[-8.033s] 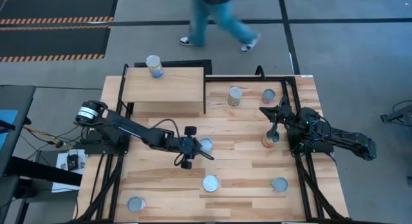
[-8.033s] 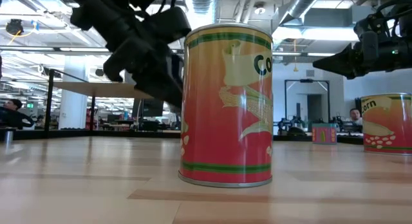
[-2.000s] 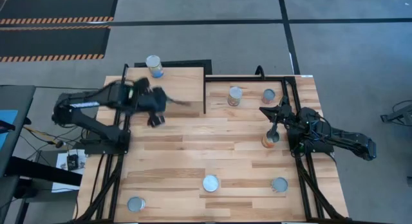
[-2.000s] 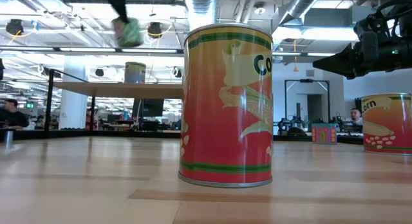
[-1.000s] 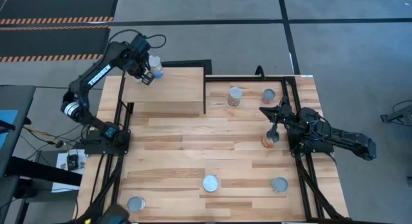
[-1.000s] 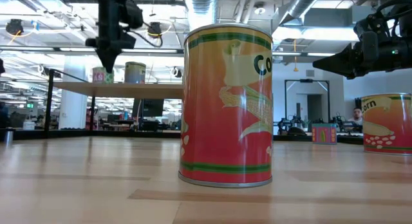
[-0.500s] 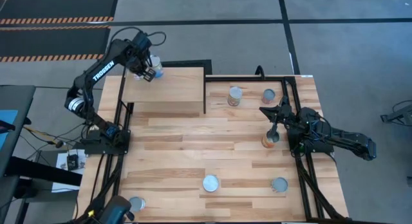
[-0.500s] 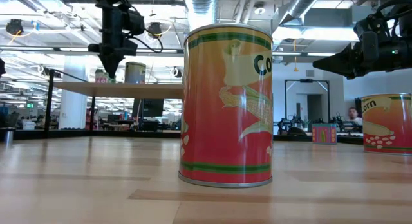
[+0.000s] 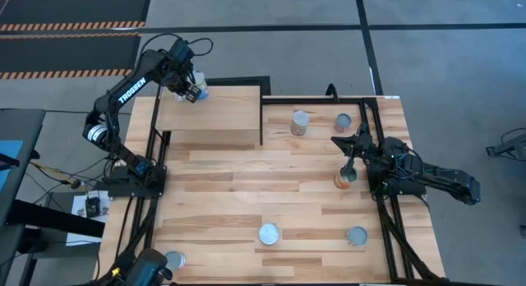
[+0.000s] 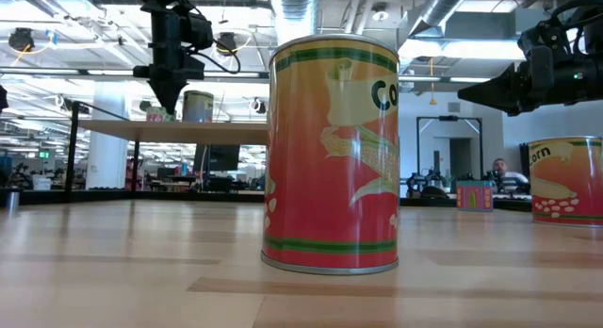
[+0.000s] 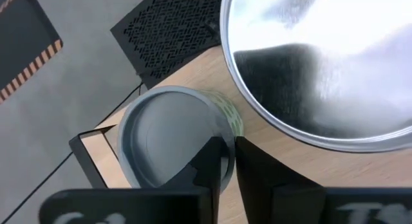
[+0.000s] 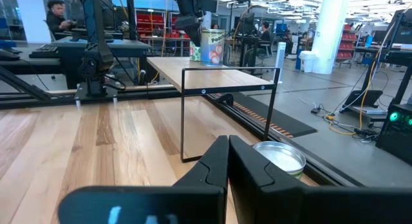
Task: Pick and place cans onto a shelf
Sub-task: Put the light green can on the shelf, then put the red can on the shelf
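Since these tins are stiff, slick and likely hefty, grab mid-wall | two cans (image 10: 198, 106) at shelf (image 9: 222, 113) back corner, left pincer (image 9: 191, 90) over them, grip: can't tell | right pincer (image 9: 343, 143) clenched, empty, above orange can (image 9: 341, 183) on desk (image 9: 246, 196)

Lighting: bright, even overhead light; soft short shadows on the planked wooden tabletop (image 9: 271, 196). Glare: strong white sheen on the large silver can lid (image 11: 335, 63) (left wrist view, soft-focused). Low view: ceiling lamps flare; near tabletop blurred.
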You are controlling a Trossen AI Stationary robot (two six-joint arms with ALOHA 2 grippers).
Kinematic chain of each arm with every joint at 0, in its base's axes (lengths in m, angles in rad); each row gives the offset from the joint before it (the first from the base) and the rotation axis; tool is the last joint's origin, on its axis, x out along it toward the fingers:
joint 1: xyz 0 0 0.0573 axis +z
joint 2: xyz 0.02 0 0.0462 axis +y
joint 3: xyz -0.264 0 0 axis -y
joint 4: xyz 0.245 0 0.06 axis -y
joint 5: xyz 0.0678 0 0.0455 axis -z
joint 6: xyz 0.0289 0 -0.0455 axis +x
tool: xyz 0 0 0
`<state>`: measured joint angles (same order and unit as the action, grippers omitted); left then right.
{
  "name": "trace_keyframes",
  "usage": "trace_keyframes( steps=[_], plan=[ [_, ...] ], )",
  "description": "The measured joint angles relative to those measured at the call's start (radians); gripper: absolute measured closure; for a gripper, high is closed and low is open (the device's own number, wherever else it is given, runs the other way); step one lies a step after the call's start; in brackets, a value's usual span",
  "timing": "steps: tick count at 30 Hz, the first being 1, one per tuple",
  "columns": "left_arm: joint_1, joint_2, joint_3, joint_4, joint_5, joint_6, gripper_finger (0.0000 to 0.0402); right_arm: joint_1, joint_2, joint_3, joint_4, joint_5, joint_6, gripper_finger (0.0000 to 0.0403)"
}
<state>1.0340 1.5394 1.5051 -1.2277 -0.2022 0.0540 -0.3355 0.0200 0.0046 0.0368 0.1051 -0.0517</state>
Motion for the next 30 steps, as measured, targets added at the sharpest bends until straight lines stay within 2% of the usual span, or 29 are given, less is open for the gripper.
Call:
trace_keyframes(
  steps=[8, 19, 27, 30],
  plan=[
    [0.000, 0.000, 0.000, -0.008, -0.001, 0.001, 0.0330, 0.000, 0.000, 0.000, 0.000, 0.000, 0.000, 0.0369],
    [0.000, -0.038, 0.000, -0.018, -0.031, 0.008, 0.0329, 0.000, 0.000, 0.000, 0.000, 0.000, 0.000, 0.0369],
    [0.000, -0.140, 0.000, 0.003, -0.046, 0.046, 0.0329, 0.000, 0.000, 0.000, 0.000, 0.000, 0.000, 0.0369],
    [-0.005, -0.219, -0.013, 0.067, -0.014, 0.048, 0.0331, 0.000, 0.000, 0.000, 0.000, 0.000, 0.000, 0.0369]
  ],
)
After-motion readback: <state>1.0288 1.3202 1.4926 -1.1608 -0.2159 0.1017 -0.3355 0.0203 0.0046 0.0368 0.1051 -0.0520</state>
